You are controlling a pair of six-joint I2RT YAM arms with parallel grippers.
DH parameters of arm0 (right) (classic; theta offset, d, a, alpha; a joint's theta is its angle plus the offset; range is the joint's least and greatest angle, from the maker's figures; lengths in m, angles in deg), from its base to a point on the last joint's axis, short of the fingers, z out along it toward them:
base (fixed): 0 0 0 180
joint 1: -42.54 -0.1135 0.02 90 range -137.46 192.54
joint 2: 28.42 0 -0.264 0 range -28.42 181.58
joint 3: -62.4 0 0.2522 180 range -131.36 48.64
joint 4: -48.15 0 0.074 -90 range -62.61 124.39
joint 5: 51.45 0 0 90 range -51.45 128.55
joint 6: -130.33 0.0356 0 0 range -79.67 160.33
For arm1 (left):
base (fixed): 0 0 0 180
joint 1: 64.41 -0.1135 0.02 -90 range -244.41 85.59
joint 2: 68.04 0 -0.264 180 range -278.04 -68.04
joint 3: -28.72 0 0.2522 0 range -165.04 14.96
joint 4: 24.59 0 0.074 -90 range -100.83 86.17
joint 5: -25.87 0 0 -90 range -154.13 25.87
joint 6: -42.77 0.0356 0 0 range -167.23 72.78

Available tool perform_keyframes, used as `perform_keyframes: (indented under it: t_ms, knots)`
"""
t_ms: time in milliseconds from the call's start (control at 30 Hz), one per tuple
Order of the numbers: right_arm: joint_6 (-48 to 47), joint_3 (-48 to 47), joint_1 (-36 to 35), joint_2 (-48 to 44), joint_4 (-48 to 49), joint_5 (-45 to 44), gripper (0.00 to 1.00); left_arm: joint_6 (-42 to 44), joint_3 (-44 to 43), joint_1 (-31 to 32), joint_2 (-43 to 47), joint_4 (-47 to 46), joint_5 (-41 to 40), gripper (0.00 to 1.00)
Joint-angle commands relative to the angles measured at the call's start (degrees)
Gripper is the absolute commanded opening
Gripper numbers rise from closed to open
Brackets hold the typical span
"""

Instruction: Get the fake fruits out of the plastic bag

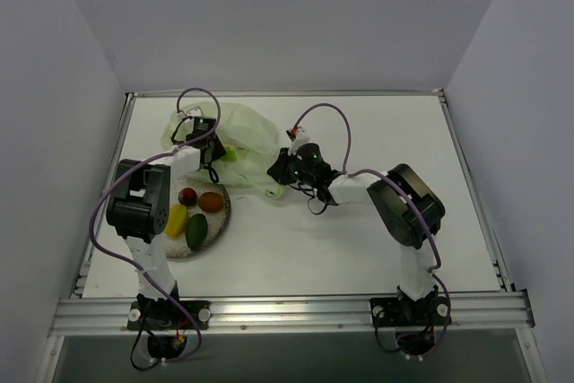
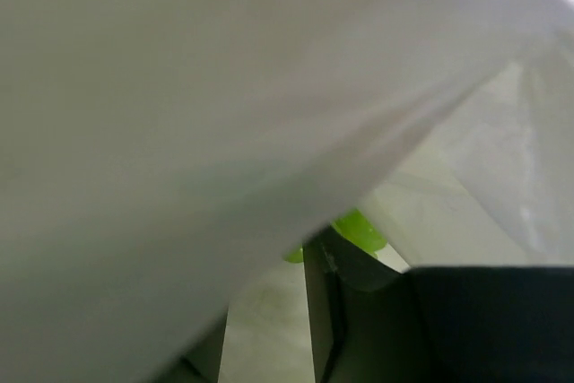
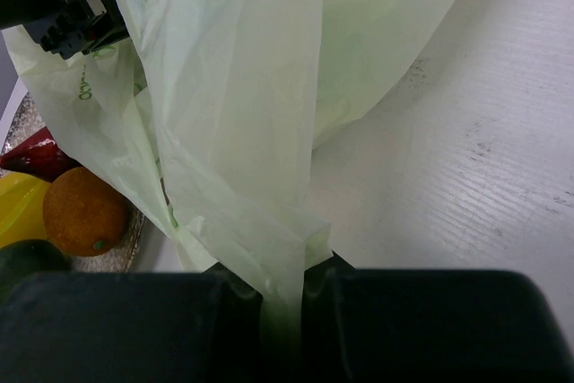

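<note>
Plastic bag (image 2: 179, 114) covers L jaws, gap unclear, maybe at green fruit (image 2: 360, 229); R jaws pinch it by plate (image 1: 219, 221).

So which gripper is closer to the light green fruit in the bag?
Left. The left gripper is inside the plastic bag beside the light green fruit; the right gripper pinches the bag's edge farther off.

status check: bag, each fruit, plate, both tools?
plastic bag: crumpled on table, film pinched by right tool
light green fruit: inside bag, next to a left tool finger
dark red fruit: out, on plate
orange fruit: out, on plate
yellow fruit: out, on plate
dark green fruit: out, on plate
plate: holds four fruits
left tool: in bag, jaws hidden by film
right tool: shut on bag
</note>
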Motion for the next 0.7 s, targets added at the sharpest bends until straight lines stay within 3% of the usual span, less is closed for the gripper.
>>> perform_keyframes:
  t_ms: [0, 33, 67, 133, 300, 367, 400, 500, 533, 600, 667]
  knots:
    - [-0.21, -0.23, -0.21, -2.16, 0.53, -0.99, 0.00, 0.97, -3.16, 0.14, -0.32, -0.46, -4.12, 0.32]
    - [-0.30, -0.31, -0.21, -2.25, 0.53, -0.99, 0.00, 1.49, -3.34, 0.22, -0.32, -0.28, -5.01, 0.34]
    - [-0.30, -0.32, -0.21, -2.34, 0.53, -0.90, 0.00, 2.28, -3.43, 0.49, -0.41, -0.19, -5.88, 0.45]
    - [-0.30, -0.32, -0.21, -2.43, 0.53, -0.90, 0.00, 2.90, -3.78, 0.40, -0.59, -0.37, -6.60, 0.56]
    - [-0.21, -0.23, -0.21, -2.69, 0.53, -0.90, 0.00, 3.43, -6.15, 0.49, -3.31, 0.07, -6.86, 0.57]
    - [-0.21, -0.14, -0.21, -2.69, 0.62, -0.90, 0.00, 3.34, -7.03, 0.49, -4.54, -0.01, -6.42, 0.46]
    - [-0.21, -0.05, -0.21, -2.78, 0.62, -0.90, 0.00, 3.17, -7.12, 0.40, -4.80, -0.10, -6.33, 0.31]
    - [-0.21, -0.05, -0.21, -2.95, 0.62, -0.81, 0.00, 3.08, -6.86, 0.40, -4.63, -0.72, -6.16, 0.18]
    - [-0.30, -0.05, -0.21, -2.95, 0.53, -0.81, 0.00, 3.17, -6.86, 0.40, -4.37, -0.72, -6.16, 0.09]
    - [-0.30, -0.14, -0.21, -2.95, 0.53, -0.90, 0.00, 3.69, -6.51, 0.40, -2.97, -0.28, -6.33, 0.03]
    - [-0.21, -0.23, -0.12, -2.87, 0.53, -0.81, 0.00, 4.04, -5.90, 0.40, -0.78, -0.54, -6.25, 0.02]
